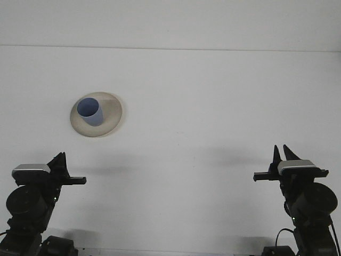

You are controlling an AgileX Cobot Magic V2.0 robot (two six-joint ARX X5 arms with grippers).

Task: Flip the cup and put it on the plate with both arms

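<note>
You see a blue cup (90, 111) on a plain cream plate (110, 113), a white table (213, 106) with no pattern on it, and two black grippers, the left gripper (59, 160) and the right gripper (282, 155), each with a small grey block on top.
</note>
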